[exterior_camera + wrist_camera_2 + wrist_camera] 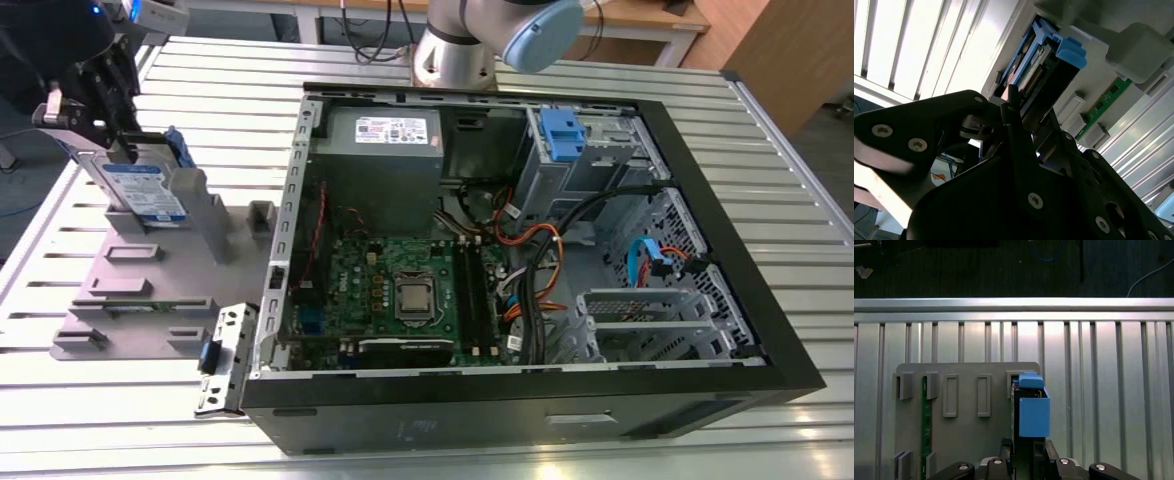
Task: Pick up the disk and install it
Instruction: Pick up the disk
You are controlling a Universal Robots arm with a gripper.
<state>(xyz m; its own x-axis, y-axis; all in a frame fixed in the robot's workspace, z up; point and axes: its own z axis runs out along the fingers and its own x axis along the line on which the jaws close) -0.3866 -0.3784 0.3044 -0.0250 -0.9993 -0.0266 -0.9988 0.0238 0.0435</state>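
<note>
Closest to the lens in the first wrist view, the black claw [1029,445] straddles the disk [1033,410] and looks clamped on its two flat faces, just short of the blue end tab [1071,50]. At the upper left of the exterior view the disk stands on edge, label outward, its lower end in a slot of the grey holder plate [134,300] that lies on the slatted metal surface [80,420]. The pick-up, as I judge it, goes well if the grip sits square on the faces and clear of the tab. The drive should leave its slot along the slot's own line, upright, without scraping the slot walls. One green memory stick [926,425] stands in another slot of the plate, apart from the disk. One loose metal bracket [220,355] lies at the plate's lower corner, just beside the open computer case [534,425] that takes up the middle and right of the exterior view. Inside are one grey metal box [380,160] with a white sticker, one green motherboard [400,290] below it and one blue latch [558,135] further right. The count is one disk, one claw, one holder plate, one case and one arm [467,40] at the top centre.
</note>
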